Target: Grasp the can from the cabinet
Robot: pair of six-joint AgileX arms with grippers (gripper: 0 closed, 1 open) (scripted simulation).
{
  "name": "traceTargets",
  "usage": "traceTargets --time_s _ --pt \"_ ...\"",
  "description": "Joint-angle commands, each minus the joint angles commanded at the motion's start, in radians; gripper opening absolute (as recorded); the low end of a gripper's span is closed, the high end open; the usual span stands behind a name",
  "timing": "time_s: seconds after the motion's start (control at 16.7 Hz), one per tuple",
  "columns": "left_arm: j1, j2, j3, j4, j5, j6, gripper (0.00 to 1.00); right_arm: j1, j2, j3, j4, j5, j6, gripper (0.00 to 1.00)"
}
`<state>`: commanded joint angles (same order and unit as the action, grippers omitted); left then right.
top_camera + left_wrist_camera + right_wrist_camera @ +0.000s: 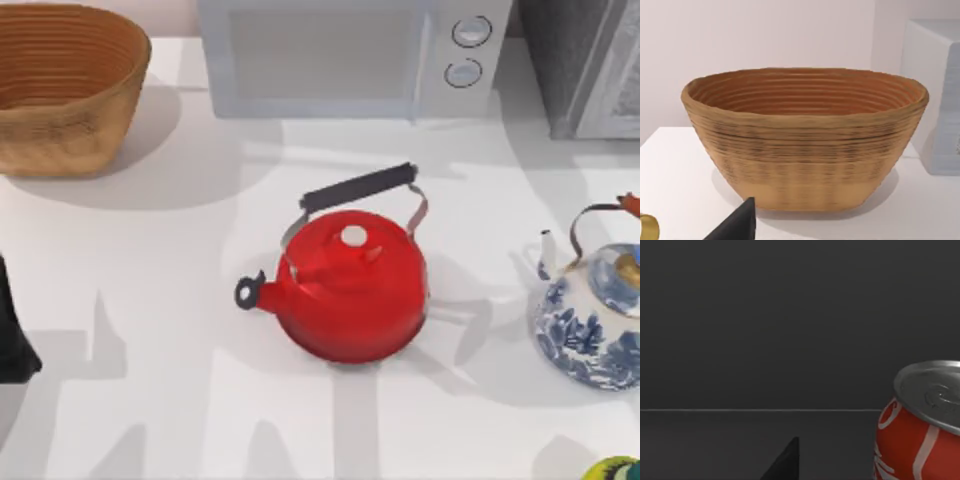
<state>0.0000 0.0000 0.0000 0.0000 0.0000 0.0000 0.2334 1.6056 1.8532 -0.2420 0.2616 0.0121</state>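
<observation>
The can (920, 435) is red with white lettering and a silver top. It stands upright on the dark floor inside the cabinet, close in front of my right wrist camera. A black part of my right gripper (785, 462) juts in beside the can, apart from it. The grey cabinet (590, 60) stands at the table's far right corner in the top view. My left arm (12, 330) is parked at the table's left edge, and a black part of my left gripper (735, 225) points toward a woven basket (805, 145).
A red kettle (350, 285) with a black handle sits mid-table. A blue-and-white kettle (590, 320) stands at the right edge, a microwave (350, 55) at the back, the basket (60, 90) at the back left. A round yellow-green and black thing (612, 468) lies front right.
</observation>
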Motion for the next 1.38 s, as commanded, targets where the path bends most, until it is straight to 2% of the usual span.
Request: traceTargets --time_s 0.42,1.02,1.38 --pt "0.000 0.000 0.000 0.000 0.000 0.000 1.00 0.000 0.000 0.000 0.000 0.000 0.000 0.02" --pt "0.000 0.000 0.000 0.000 0.000 0.000 1.00 0.004 -0.004 0.000 -0.003 0.002 0.001 0.00" --pt "0.000 0.000 0.000 0.000 0.000 0.000 1.00 0.142 -0.203 -0.001 -0.205 0.140 -0.002 0.00"
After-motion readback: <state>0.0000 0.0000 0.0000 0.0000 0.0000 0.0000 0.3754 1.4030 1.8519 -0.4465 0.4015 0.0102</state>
